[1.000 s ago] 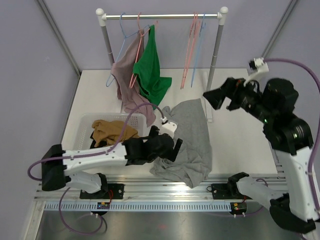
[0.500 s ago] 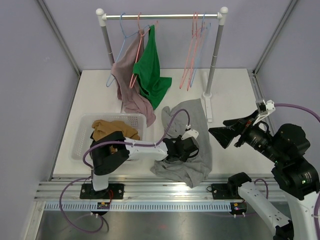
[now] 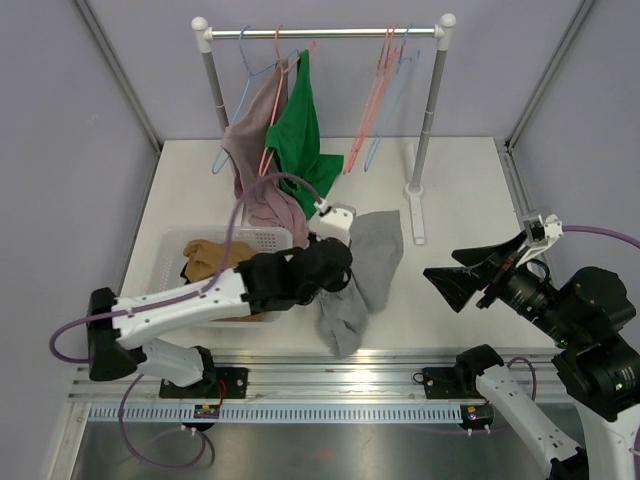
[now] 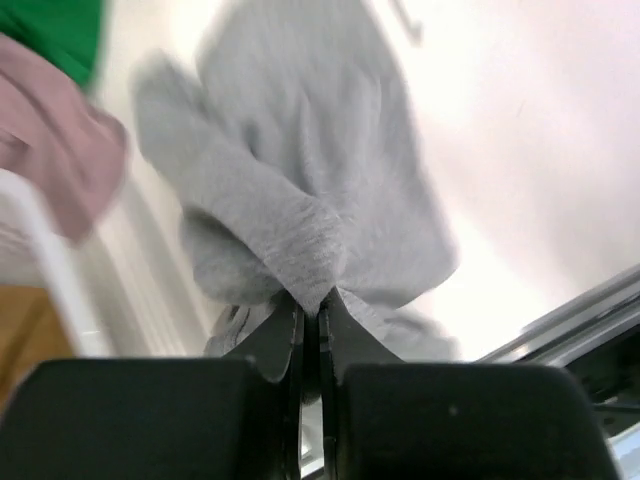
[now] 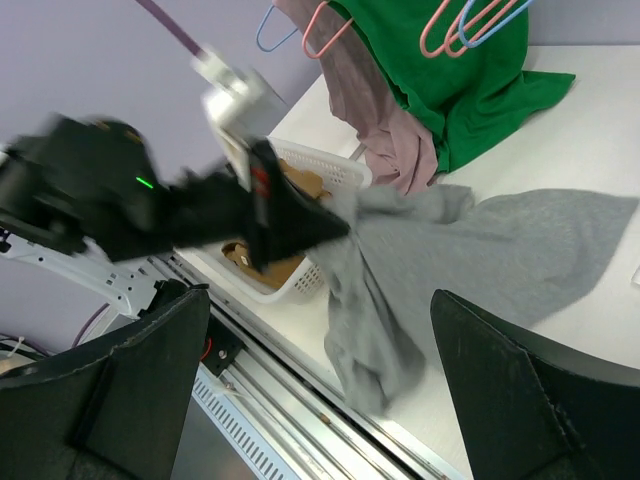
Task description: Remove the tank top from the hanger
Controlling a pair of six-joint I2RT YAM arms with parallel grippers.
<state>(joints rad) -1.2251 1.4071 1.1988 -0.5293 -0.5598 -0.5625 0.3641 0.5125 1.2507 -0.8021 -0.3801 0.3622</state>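
Note:
A grey tank top (image 3: pixel 375 250) is off the hanger; it hangs bunched from my left gripper (image 3: pixel 343 272), its far end draped on the white table. In the left wrist view the left gripper (image 4: pixel 318 300) is shut, a fold of the grey tank top (image 4: pixel 300 150) pinched between the jaws. The right wrist view shows the grey tank top (image 5: pixel 500 250) stretched from the left gripper (image 5: pixel 345 228) next to the basket. My right gripper (image 3: pixel 445 275) hovers open to the right of the cloth, holding nothing. Empty pink and blue hangers (image 3: pixel 375 100) dangle tilted on the rail.
A white basket (image 3: pixel 175 240) with a brown garment (image 3: pixel 205 258) stands left of the left gripper. A green top (image 3: pixel 300 140) and a mauve top (image 3: pixel 255 150) hang on hangers from the white rack (image 3: pixel 320 32). The rack's right post (image 3: pixel 425 130) stands to the right of the grey cloth.
The left gripper closed on the grey tank top and pulled it up and left toward the basket, bunching it. The empty hangers have swung left. The right gripper stayed open.

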